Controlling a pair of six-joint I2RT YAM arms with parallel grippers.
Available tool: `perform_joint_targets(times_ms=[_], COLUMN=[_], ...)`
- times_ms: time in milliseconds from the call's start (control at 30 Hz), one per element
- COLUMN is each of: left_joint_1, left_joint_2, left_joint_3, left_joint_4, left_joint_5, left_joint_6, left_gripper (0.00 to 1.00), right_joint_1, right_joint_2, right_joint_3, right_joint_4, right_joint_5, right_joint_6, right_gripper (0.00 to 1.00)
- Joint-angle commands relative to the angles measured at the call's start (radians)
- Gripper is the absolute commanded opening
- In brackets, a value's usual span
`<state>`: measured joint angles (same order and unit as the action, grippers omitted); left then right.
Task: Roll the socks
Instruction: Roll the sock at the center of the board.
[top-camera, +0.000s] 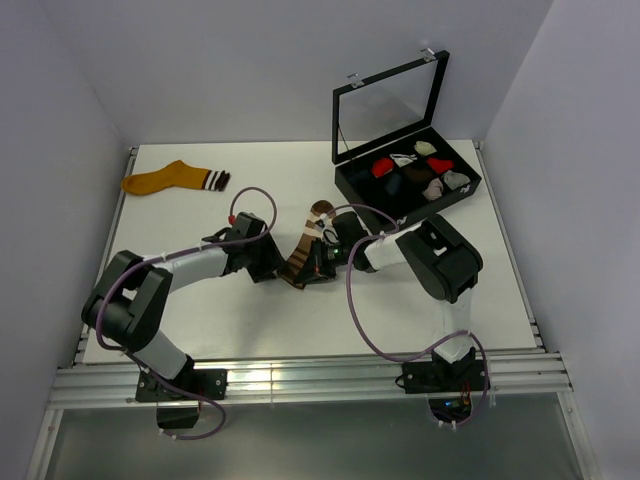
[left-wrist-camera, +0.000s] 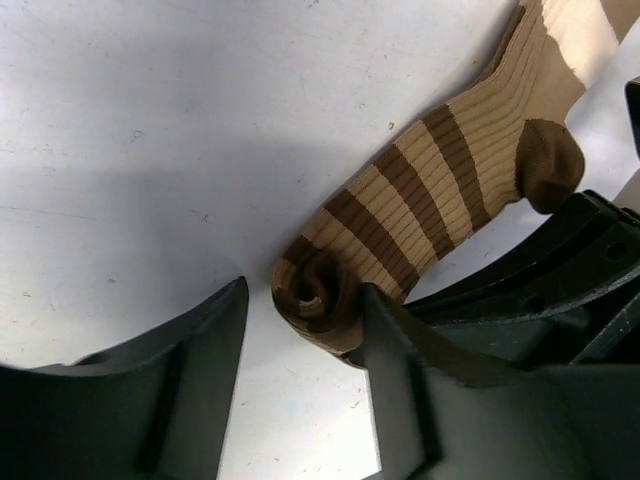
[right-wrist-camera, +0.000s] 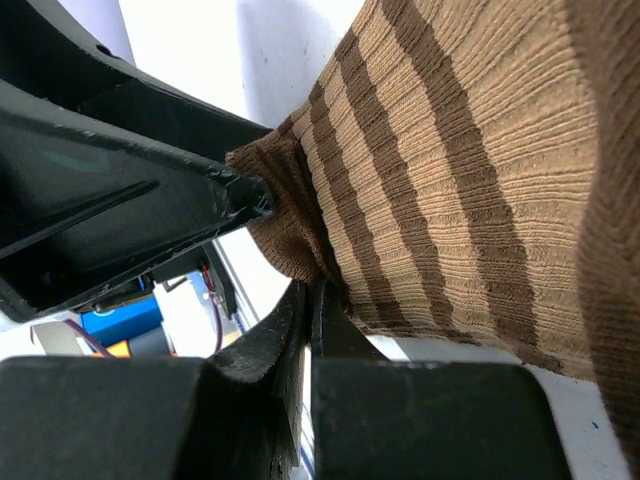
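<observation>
Brown sock (left-wrist-camera: 430, 170) roll only started; mustard sock (top-camera: 165, 179) untouched.
Left fingers (left-wrist-camera: 190, 380) half-open flank the rolled end; right fingers (right-wrist-camera: 420, 420) pinch its leg.

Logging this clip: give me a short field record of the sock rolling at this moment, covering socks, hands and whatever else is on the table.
brown striped sock: mid-table, one end rolled into a tight coil, rest unrolled
left hand: open, fingers either side of the coil
right hand: shut on the brown striped sock beside the coil
mustard sock: flat, far left of the table, untouched
black case: far right, lid up, small sock bundles in its compartments
progress: first sock partly rolled
</observation>
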<state>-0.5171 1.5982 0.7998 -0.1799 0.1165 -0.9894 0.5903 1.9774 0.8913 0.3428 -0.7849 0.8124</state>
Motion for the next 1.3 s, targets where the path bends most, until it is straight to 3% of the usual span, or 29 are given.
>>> perform_joint_targets(times_ms=[0, 267, 333, 433, 467, 567, 833, 967, 1267], left_joint_1=[-0.004, -0.006, -0.006, -0.006, -0.006, -0.006, -0.006, -0.006, -0.006], left_joint_2=[0.026, 0.091, 0.103, 0.137, 0.158, 0.190, 0.256, 0.284, 0.304], left_joint_3=[0.015, 0.097, 0.139, 0.209, 0.228, 0.295, 0.412, 0.429, 0.455], left_joint_4=[-0.038, -0.147, -0.197, -0.283, -0.306, -0.395, -0.507, -0.524, -0.549], left_joint_5=[-0.012, -0.026, -0.032, -0.043, -0.047, -0.070, -0.077, -0.060, -0.043], left_joint_6=[0.017, 0.063, 0.077, 0.113, 0.132, 0.162, 0.209, 0.216, 0.232], left_gripper=[0.52, 0.22, 0.12, 0.05, 0.04, 0.02, 0.02, 0.02, 0.02], right_joint_1=[-0.007, -0.001, 0.016, 0.049, 0.058, 0.106, 0.296, 0.405, 0.506], right_joint_2=[0.017, -0.040, -0.064, -0.127, -0.164, -0.245, -0.400, -0.376, -0.249], right_joint_3=[0.014, 0.023, 0.028, 0.031, 0.031, 0.023, -0.043, -0.016, 0.049], right_joint_4=[-0.074, -0.103, -0.129, -0.174, -0.182, -0.215, -0.160, -0.145, -0.128], right_joint_5=[0.084, 0.142, 0.177, 0.274, 0.298, 0.433, 0.878, 0.979, 1.101], right_joint_6=[-0.044, -0.091, -0.142, -0.232, -0.255, -0.350, -0.588, -0.683, -0.771], right_gripper=[0.00, 0.03, 0.08, 0.24, 0.34, 0.44, 0.48, 0.48, 0.47])
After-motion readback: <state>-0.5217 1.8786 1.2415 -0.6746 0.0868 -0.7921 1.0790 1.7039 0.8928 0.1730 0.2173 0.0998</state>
